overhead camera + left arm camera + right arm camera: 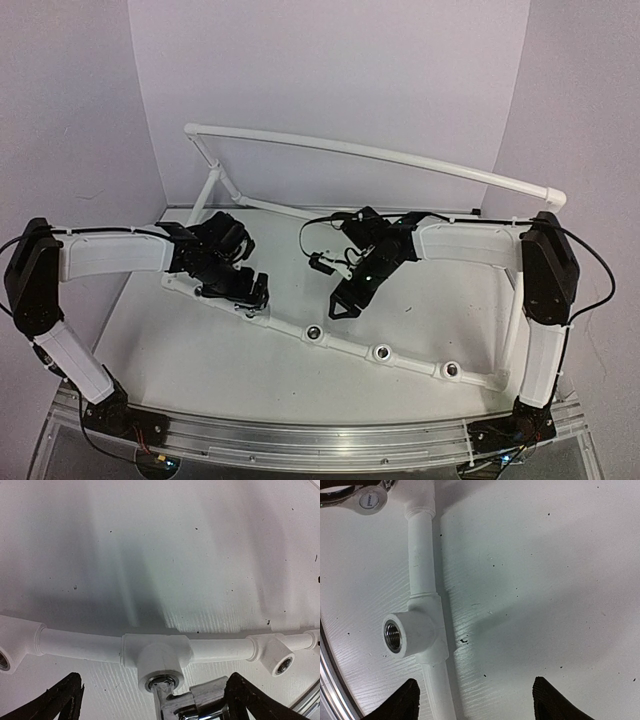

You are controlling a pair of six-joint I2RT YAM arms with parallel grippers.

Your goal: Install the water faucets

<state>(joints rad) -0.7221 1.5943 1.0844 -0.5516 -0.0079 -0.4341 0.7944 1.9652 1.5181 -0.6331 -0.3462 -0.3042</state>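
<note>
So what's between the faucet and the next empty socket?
Just a straight run of white pipe, no other fitting, from the faucet to the empty threaded socket; the right wrist view shows it.

- Table [200, 350]: plain white top. Up close it's got a fine ridged texture and a bunch of little dark specks all over it.
- Pipe frame [345, 343]: white plastic. The front run sits flat on the table, slanting from back-left to near-right, with four open round sockets [381, 352] along it.
- Silver metal rail [320, 440] runs along the near edge.
</note>
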